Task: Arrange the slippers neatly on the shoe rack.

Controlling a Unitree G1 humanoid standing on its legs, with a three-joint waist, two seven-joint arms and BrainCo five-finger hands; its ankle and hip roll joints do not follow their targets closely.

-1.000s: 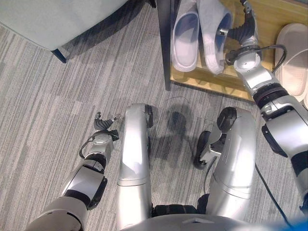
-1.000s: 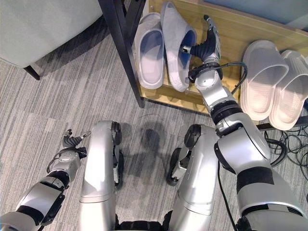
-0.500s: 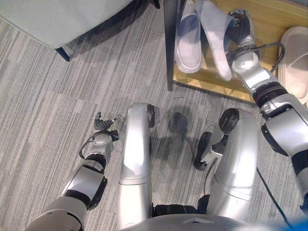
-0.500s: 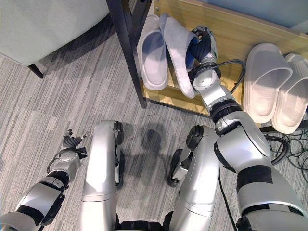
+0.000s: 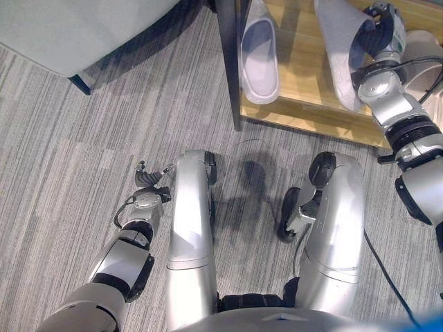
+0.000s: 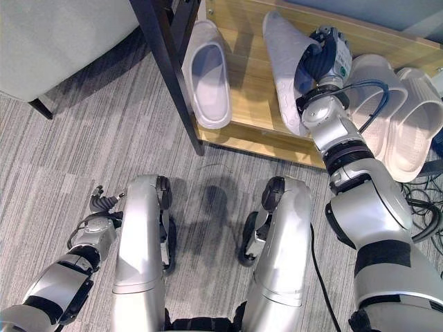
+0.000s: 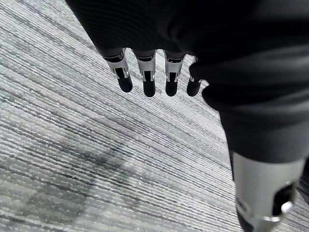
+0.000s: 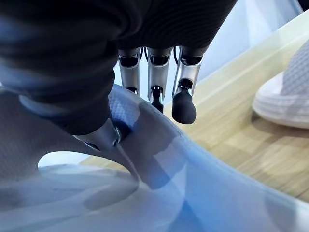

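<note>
At upper right, my right hand (image 6: 320, 63) pinches a pale blue slipper (image 6: 285, 69) by its strap, tipped on edge over the wooden shoe rack (image 6: 257, 104); half a second ago it leaned against its mate (image 6: 205, 72) (now well apart, flat at upper centre). A beige pair (image 6: 398, 114) lies beyond. My left hand (image 5: 148, 176) hangs relaxed above the carpet (image 5: 76, 159), lower left.

right hand (image 6: 320, 59) has carried the slipper (image 6: 285, 66) rightward.
</note>
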